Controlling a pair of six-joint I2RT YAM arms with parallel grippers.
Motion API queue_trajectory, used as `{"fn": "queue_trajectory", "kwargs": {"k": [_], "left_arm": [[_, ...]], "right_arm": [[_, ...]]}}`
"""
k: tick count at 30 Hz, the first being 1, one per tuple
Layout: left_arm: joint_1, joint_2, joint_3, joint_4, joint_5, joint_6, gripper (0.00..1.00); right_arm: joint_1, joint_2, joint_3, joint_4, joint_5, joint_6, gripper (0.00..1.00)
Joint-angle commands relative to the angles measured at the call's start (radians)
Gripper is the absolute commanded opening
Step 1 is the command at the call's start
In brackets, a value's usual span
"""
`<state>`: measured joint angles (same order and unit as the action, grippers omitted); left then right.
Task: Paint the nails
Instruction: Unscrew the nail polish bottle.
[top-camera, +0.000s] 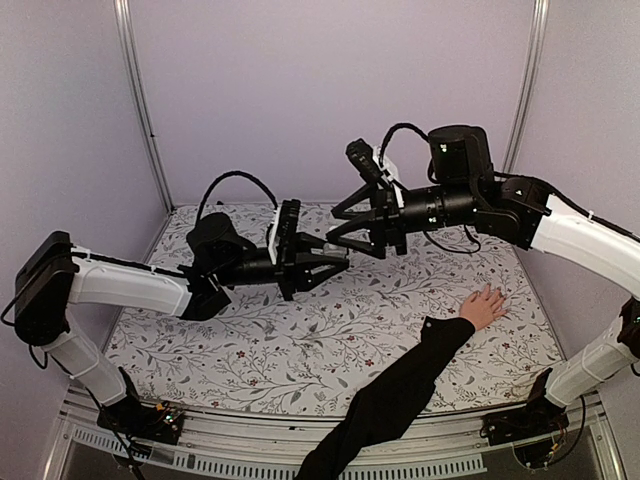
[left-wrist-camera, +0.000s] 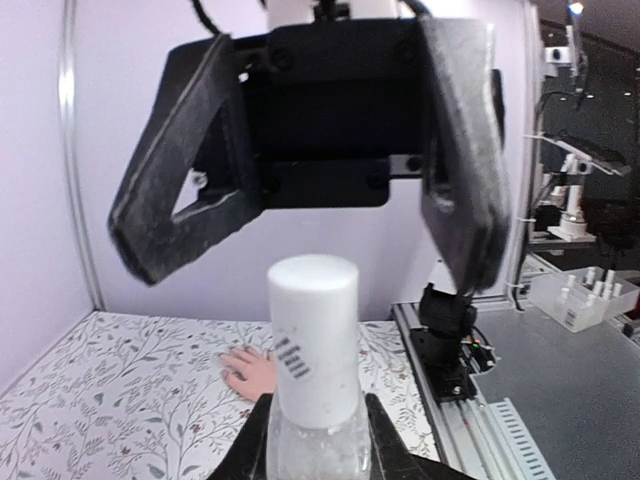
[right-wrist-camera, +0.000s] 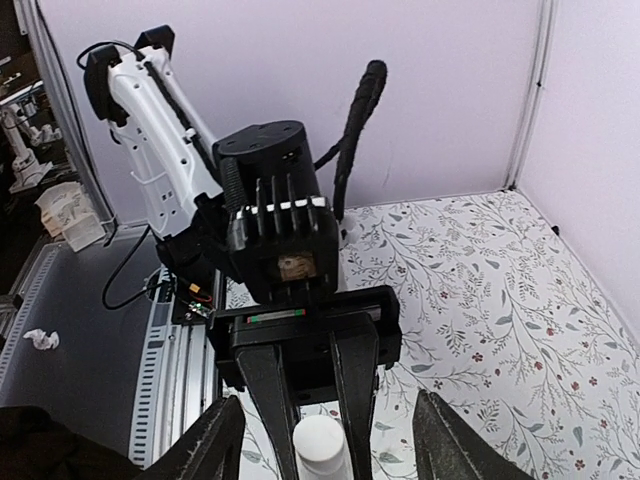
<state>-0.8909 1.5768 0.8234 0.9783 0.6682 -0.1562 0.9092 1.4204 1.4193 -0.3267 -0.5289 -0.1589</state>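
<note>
Top external view is showing both arms meeting in mid-air over the middle of the floral-patterned table (top-camera: 300, 340), well above it. The left gripper (top-camera: 328, 268) is clenching the small pale translucent bottle (left-wrist-camera: 318, 445) by its body, with the bottle's white cylindrical cap (left-wrist-camera: 315, 330) sticking out between its fingers. The right gripper (top-camera: 331, 227) is facing it with its jaws spread wide, one on each side of the cap and touching nothing.

The light-skinned human hand (top-camera: 484, 308), in a long black sleeve, is lying flat with fingers spread near the right edge of the table, well apart from both grippers. The nails (top-camera: 496, 294) are showing too small to tell whether any polish is on them.

Judging by this, the bottle-opening step is in hand and no painting is happening. The next move is probably calling for the right jaws to be closing squarely on the cap and twisting it off while the left grip is holding the bottle steady. After that, the brush would need carrying down to the fingertips near the right edge.
</note>
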Motion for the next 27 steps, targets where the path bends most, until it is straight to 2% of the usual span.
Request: {"fn": "queue_trajectory", "kwargs": {"k": [1, 7, 15, 18, 27], "left_arm": [[-0.007, -0.018, 0.0, -0.07, -0.205, 0.045, 0.0], [-0.01, -0.022, 0.01, -0.112, -0.358, 0.088, 0.0], [-0.022, -0.01, 0.043, -0.15, -0.424, 0.138, 0.0], [-0.029, -0.005, 0.046, -0.152, -0.442, 0.149, 0.0], [-0.038, -0.018, 0.019, -0.133, -0.444, 0.149, 0.0]], "right_arm": [[-0.004, 0.003, -0.009, 0.058, 0.146, 0.107, 0.6], [-0.005, 0.042, 0.018, 0.069, 0.25, 0.213, 0.59], [-0.005, 0.107, 0.064, 0.048, 0.275, 0.266, 0.49], [-0.004, 0.113, 0.07, 0.048, 0.283, 0.275, 0.42], [-0.005, 0.126, 0.078, 0.048, 0.251, 0.279, 0.08]]}}
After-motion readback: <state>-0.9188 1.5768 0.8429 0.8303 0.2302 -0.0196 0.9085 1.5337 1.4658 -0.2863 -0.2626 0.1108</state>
